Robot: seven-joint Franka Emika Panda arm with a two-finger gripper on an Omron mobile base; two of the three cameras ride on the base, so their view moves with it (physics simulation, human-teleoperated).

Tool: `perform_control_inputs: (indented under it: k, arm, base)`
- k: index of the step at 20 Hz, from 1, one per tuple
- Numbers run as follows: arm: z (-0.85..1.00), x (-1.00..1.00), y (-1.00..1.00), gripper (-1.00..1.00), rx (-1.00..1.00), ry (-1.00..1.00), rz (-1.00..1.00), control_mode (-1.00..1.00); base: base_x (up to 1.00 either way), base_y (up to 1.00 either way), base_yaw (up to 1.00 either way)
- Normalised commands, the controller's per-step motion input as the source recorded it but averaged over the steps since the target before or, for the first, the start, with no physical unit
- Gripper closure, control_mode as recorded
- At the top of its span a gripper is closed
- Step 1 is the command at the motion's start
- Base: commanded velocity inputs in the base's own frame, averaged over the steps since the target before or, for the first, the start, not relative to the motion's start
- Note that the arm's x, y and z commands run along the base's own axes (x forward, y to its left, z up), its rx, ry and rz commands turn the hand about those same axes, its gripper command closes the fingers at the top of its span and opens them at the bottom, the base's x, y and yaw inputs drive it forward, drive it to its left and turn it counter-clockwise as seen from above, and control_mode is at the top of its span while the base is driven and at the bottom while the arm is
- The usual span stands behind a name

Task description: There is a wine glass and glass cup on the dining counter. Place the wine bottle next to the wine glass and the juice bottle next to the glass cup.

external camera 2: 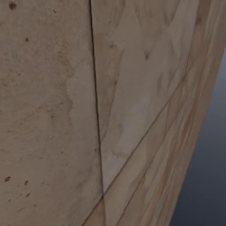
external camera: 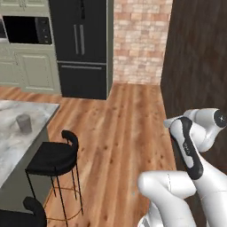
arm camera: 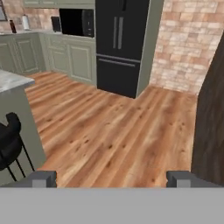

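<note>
While no writing reads anywhere, fingers (arm camera: 111, 178) spread wide, empty, glass cup (external camera: 24, 123) on dining counter (external camera: 11, 146).

A black fridge (external camera: 82, 46) is standing against a brick wall (external camera: 139, 40), pale green cabinets (external camera: 26, 66) flanking it, while black stools (external camera: 55, 159) are sitting on the plank floor (external camera: 119, 133).

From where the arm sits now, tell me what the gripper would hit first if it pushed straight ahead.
Probably the wood floor: the open gripper points forward and slightly down over bare planks. Nothing stands in that line before the black fridge, though depth is hard to judge.
</note>
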Motion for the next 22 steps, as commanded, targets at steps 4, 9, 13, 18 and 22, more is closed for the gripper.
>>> perform_control_inputs:
  k: [4, 9, 13, 18, 22]
  arm:
    - [0.00, 0.00, 0.00, -1.00, 0.00, 0.00, 0.00, 1.00]
    - [0.00, 0.00, 0.00, -1.00, 0.00, 0.00, 0.00, 1.00]
    - [0.00, 0.00, 0.00, -1.00, 0.00, 0.00, 0.00, 1.00]
    - [0.00, 0.00, 0.00, -1.00, 0.00, 0.00, 0.00, 1.00]
    - [0.00, 0.00, 0.00, -1.00, 0.00, 0.00, 0.00, 1.00]
  base:
    - [0.74, 0.05, -0.23]
    - [0.82, 0.10, -0.16]
    - [0.84, 0.14, -0.14]
    - [0.84, 0.18, -0.07]
    - [0.88, 0.24, -0.01]
